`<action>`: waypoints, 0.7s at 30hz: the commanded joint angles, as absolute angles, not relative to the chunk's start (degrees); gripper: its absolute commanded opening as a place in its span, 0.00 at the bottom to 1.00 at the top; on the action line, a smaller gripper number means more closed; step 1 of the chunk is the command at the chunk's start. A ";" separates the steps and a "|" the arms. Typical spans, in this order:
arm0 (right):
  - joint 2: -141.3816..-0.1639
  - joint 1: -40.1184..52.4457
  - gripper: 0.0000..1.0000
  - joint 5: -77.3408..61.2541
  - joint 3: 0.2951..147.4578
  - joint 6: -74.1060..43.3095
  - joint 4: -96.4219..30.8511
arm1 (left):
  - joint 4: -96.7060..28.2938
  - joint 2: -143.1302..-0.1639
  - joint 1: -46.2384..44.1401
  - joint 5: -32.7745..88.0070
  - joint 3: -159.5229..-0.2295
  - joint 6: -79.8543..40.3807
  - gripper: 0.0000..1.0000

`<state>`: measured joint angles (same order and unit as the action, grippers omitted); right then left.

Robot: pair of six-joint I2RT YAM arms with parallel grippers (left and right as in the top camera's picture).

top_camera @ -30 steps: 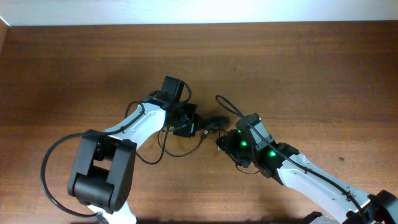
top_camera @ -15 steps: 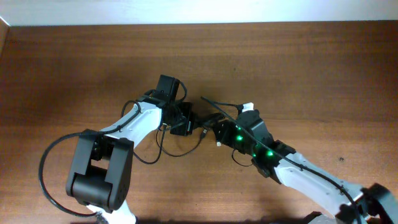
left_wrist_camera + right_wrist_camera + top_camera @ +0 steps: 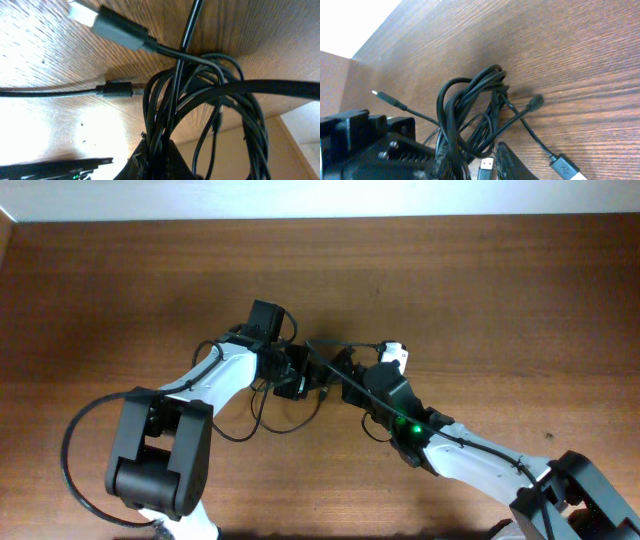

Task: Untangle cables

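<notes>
From above, the cables are one knot jammed right between the left fingers and right fingers. Both arms reach in low over the counter, about equally near.

Left wrist cam: the bundle runs straight ahead out of the left fingers, which are clamped on it.

Right wrist cam: loops stand just ahead of the right fingers, with strands passing between them. Honestly can't tell if they're pinching.

Brown wooden table — pale wall
</notes>
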<state>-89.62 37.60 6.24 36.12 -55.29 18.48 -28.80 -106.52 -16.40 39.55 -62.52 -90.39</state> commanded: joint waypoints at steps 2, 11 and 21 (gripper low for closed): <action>-92.40 37.43 0.27 9.78 36.45 -55.07 19.97 | -29.36 -107.31 -16.58 52.16 -62.67 -82.48 0.06; -83.61 24.32 0.04 9.91 36.45 -54.96 -6.44 | -28.62 -105.38 0.38 49.74 -62.70 -51.24 0.00; -56.62 20.60 0.04 -38.00 36.45 -26.22 -12.86 | -13.43 -88.03 1.93 44.99 -62.72 -40.18 0.40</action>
<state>-57.41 20.45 -29.71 36.42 -26.79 -14.39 -8.93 -88.88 4.93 45.93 -62.65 -42.17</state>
